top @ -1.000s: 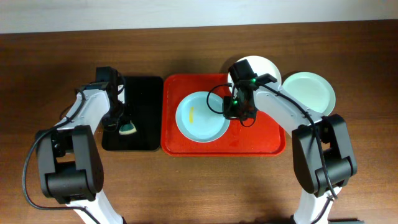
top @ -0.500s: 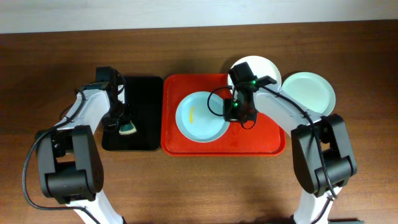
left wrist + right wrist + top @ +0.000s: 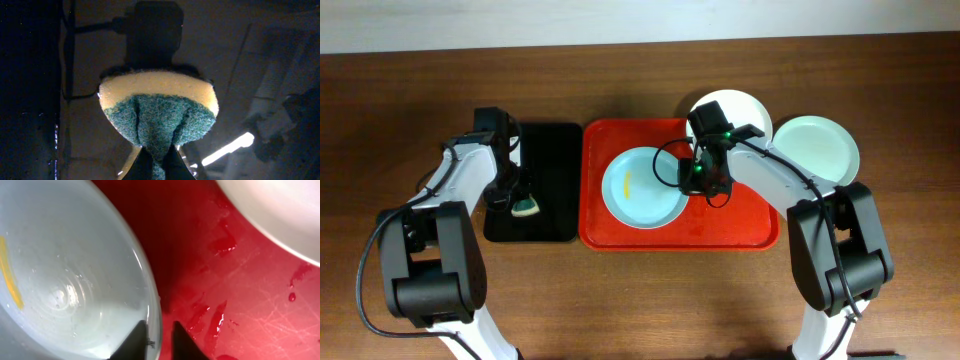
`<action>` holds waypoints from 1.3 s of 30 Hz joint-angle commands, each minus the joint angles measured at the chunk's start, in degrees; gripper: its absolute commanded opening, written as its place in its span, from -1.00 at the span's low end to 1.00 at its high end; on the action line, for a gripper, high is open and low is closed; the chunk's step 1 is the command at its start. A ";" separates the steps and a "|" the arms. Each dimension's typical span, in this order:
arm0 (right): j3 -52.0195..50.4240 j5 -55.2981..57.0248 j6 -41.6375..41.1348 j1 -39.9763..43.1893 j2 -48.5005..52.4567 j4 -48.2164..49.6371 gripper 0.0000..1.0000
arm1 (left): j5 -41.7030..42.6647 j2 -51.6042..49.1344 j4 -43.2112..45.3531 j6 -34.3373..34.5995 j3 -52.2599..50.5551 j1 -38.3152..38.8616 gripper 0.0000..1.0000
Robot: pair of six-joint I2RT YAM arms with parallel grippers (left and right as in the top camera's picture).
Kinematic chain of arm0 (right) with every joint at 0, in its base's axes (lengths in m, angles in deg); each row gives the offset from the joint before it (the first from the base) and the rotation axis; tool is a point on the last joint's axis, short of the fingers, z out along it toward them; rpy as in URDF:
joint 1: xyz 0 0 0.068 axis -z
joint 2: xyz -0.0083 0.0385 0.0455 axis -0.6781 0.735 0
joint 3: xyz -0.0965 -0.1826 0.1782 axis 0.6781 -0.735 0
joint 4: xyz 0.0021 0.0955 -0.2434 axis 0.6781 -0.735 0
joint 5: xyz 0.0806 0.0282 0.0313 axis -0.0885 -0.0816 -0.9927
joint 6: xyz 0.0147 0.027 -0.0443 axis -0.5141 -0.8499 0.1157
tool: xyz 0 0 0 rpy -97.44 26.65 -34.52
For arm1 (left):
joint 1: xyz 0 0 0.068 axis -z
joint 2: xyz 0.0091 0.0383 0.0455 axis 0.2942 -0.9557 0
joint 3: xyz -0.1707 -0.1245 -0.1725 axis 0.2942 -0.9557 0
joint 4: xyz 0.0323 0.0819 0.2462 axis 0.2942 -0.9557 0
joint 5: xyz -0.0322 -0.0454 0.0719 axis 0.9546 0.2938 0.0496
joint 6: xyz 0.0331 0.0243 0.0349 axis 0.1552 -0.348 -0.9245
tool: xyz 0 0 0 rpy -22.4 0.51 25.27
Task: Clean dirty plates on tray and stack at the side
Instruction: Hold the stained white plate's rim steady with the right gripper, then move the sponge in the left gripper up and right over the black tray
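2 arms (image 3: 770, 175) of white links, black joints, black cables (image 3: 361, 280), seemingly green lights (image 3: 699, 166).

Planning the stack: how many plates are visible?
3: light blue plate on the red tray, white plate over its far right corner, mint green plate on the table alongside. None seems hidden.

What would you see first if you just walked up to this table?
The big red-orange tray in the middle grabs the eye, with a light blue plate on it that has a yellow smear. The right gripper pinches that plate's right rim. Over on the left, the left gripper squeezes a green and yellow sponge above the black tray.
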State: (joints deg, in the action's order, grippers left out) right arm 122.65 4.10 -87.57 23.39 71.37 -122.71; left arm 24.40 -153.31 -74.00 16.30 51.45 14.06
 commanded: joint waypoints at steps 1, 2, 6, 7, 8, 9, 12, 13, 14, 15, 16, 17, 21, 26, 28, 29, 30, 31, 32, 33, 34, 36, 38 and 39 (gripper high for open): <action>0.57 0.52 -0.04 0.00 0.85 -0.11 -0.81 | 1.07 -0.85 0.13 -0.70 0.66 -0.33 -0.92; 0.57 0.52 -0.04 0.00 0.85 -0.39 -0.84 | 1.07 -0.85 0.13 -0.70 0.66 -0.33 -0.93; 0.57 0.55 -0.04 0.00 0.85 -0.81 -0.92 | 1.05 -0.85 0.13 -0.72 0.66 -0.33 -0.92; 0.57 0.55 -0.04 0.00 0.85 -0.79 -0.92 | 1.03 -0.85 0.15 -0.72 0.66 -0.35 -0.92; 0.57 0.55 -0.04 0.00 0.85 -0.81 -0.92 | 0.83 -0.85 0.20 -0.74 0.66 -0.35 -0.92; 0.57 0.52 -0.04 0.00 0.85 -0.85 -0.92 | 0.33 -0.85 0.20 -0.74 0.66 -0.35 -0.93; 0.57 0.52 -0.04 0.00 0.85 -0.90 -0.92 | -0.66 -0.85 0.22 -0.74 0.66 -0.35 -1.00; 0.55 0.52 -0.04 0.00 0.85 -0.90 -0.92 | -0.63 -0.85 0.31 -0.74 0.66 -0.33 -1.00; 0.55 0.52 -0.04 0.00 0.85 -0.90 -0.92 | -0.46 -0.83 0.46 -0.76 0.68 -0.33 -1.00; 0.55 0.52 -0.04 0.00 0.85 -0.92 -0.92 | -0.46 -0.61 0.50 -0.76 0.94 -0.33 -1.00; 0.55 0.52 -0.02 0.00 0.85 -0.92 -0.92 | -0.46 -0.28 0.13 -0.81 1.40 -0.35 -1.00; 0.55 0.55 0.00 0.00 0.85 -0.90 -0.92 | -0.48 0.35 -0.44 -1.31 2.19 -0.35 -1.00; 0.55 0.55 -0.02 -0.11 0.85 -1.16 -0.92 | -0.55 6.23 -2.14 -1.90 5.33 -0.33 -1.00; 0.55 0.55 -0.04 -0.11 0.85 -1.33 -0.92 | -6.78 14.60 -1.29 -1.79 5.38 -0.33 -1.00; 0.55 0.52 -0.04 -0.17 0.85 -1.33 -0.92 | -5.79 17.44 -1.75 -1.77 5.38 -0.24 -1.00; 0.55 0.52 -0.04 -0.17 0.85 -1.42 -0.92 | -5.46 18.38 -2.43 -1.77 5.38 0.07 -1.00; 0.55 0.55 -0.04 -0.17 0.85 -1.57 -0.92 | -5.38 18.88 -3.04 -1.75 5.38 0.55 -1.00; 0.55 0.55 -0.04 -0.17 0.85 -1.57 -0.92 | -5.38 19.12 -4.17 -1.77 5.38 1.33 -1.00; 0.55 0.55 -0.04 -0.17 0.85 -1.57 -0.92 | -5.38 19.08 -5.16 -1.77 5.35 2.14 -1.00; 0.55 0.55 -0.04 -0.17 0.85 -1.57 -0.92 | -5.40 18.78 -6.16 -1.77 5.27 3.15 -1.00; 0.55 0.55 -0.04 -0.17 0.85 -1.57 -0.92 | -5.40 18.51 -6.88 -1.77 5.25 3.98 -1.00; 0.55 0.55 -0.04 -0.17 0.85 -1.57 -0.92 | -5.42 17.94 -7.21 -1.77 5.25 5.25 -1.00; 0.55 0.55 -0.04 -0.17 0.85 -1.53 -0.92 | -5.42 17.29 -7.15 -1.77 5.25 6.32 -1.00; 0.55 0.55 -0.04 -0.17 0.85 -1.53 -0.92 | -5.44 16.94 -7.17 -1.77 5.25 6.67 -1.00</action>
State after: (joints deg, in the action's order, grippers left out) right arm 122.65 4.08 -87.53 23.39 71.37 -123.82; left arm 19.35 -135.00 -81.10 15.41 56.36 19.57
